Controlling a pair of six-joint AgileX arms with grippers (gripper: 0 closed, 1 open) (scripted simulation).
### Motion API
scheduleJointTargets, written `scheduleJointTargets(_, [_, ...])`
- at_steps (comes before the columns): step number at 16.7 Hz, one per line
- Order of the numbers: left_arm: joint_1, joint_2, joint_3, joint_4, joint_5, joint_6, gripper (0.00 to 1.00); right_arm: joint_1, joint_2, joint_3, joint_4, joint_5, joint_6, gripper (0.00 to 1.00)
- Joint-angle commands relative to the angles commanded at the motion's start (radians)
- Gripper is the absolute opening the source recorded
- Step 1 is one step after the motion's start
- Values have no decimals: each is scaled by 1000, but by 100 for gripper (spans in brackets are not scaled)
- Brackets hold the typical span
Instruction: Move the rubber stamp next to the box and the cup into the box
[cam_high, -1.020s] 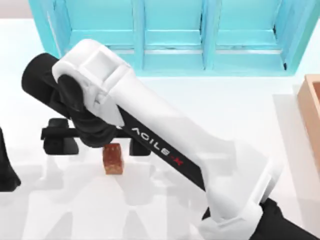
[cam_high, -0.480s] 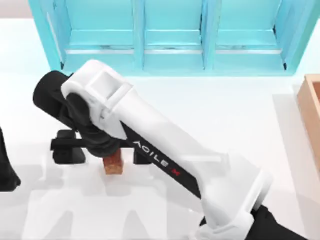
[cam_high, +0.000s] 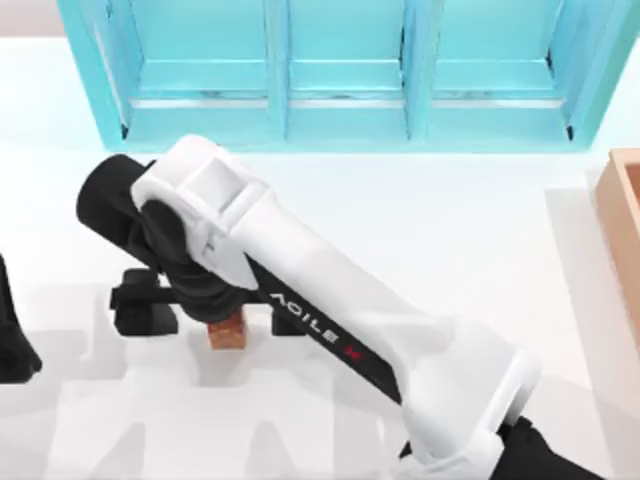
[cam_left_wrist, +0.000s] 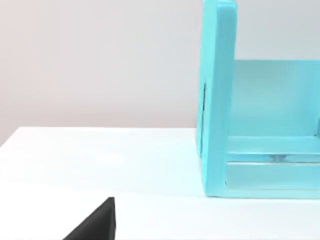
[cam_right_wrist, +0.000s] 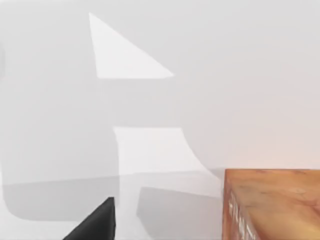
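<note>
Right arm stretched across table toward left side, right gripper (cam_high: 212, 310) low over rubber stamp (cam_high: 227, 334), fingers spread wide either side, not touching it as far as can be seen, wrist hides contact. Stamp on white table (cam_high: 450, 230), well apart from box (cam_high: 622, 215) at far right edge. Turquoise cabinet (cam_high: 340, 70) along far side. Left arm parked at left edge

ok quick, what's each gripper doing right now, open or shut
Right gripper: open, fingers either side of the rubber stamp, not clamped.
Left gripper: cannot be told; that arm sits at the table's left edge.
</note>
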Motion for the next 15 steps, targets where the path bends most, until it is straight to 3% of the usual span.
scheduleJointTargets(2, [0,0,0,0,0,0,100,0,0,0,0,0,0,100])
scheduleJointTargets(15, [0,0,0,0,0,0,100,0,0,0,0,0,0,2])
